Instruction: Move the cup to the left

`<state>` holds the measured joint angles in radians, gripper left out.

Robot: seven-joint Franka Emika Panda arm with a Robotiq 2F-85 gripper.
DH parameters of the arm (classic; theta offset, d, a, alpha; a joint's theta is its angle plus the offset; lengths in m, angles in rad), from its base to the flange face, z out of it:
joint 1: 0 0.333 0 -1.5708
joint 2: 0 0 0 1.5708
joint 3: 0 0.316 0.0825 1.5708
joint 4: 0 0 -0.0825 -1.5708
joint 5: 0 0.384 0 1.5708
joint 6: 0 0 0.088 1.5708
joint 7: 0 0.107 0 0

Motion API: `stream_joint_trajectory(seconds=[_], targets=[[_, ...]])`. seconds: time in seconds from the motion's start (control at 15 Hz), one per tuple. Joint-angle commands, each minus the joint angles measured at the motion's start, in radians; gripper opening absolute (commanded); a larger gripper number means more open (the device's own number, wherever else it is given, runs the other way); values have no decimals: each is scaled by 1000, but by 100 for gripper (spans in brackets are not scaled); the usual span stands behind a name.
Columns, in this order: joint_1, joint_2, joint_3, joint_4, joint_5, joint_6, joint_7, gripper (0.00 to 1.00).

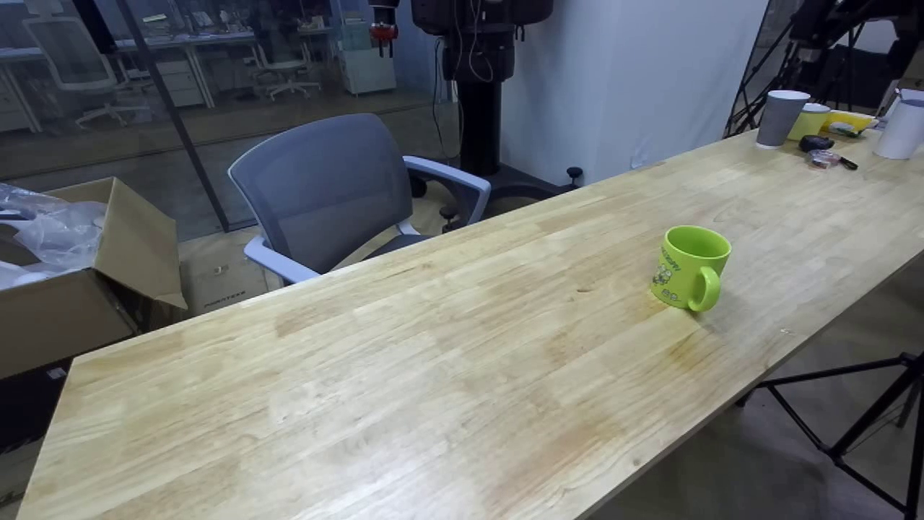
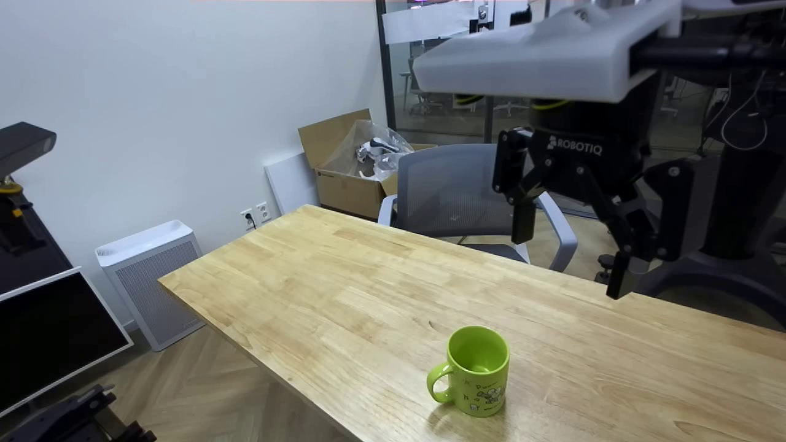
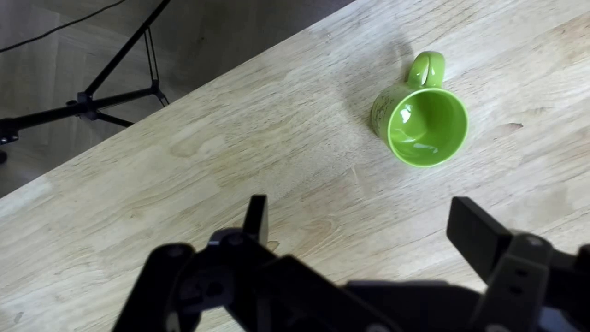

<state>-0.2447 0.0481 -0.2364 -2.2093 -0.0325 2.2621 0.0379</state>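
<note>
The cup is a lime-green mug with a side handle and small printed figures. It stands upright on the wooden table and shows in both exterior views (image 1: 678,271) (image 2: 478,383) and in the wrist view (image 3: 426,129). My gripper (image 2: 573,252) is open and empty, held well above the table in an exterior view. In the wrist view the open fingers (image 3: 362,216) point down at the table, and the cup lies beyond the fingertips, nearer the right finger. The cup's handle points away from the gripper there. The gripper does not touch the cup.
A grey cup (image 1: 782,119), a yellow-green cup (image 1: 808,123), a white container (image 1: 902,130) and small items stand at the table's far end. A grey chair (image 1: 325,195) is by the long edge. A black tripod (image 3: 87,103) stands beyond the table edge.
</note>
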Motion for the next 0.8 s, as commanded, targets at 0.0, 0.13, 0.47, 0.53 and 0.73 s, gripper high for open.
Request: stream_joint_trajectory(seconds=[0.0,0.13,0.47,0.53,0.73], targets=[[2,0,-2,2,0,-2,0,100],[4,15,0,12,-9,-2,6,100],[18,80,14,43,-13,29,17,100],[20,96,16,50,-8,39,16,100],[28,149,24,74,1,57,15,100]])
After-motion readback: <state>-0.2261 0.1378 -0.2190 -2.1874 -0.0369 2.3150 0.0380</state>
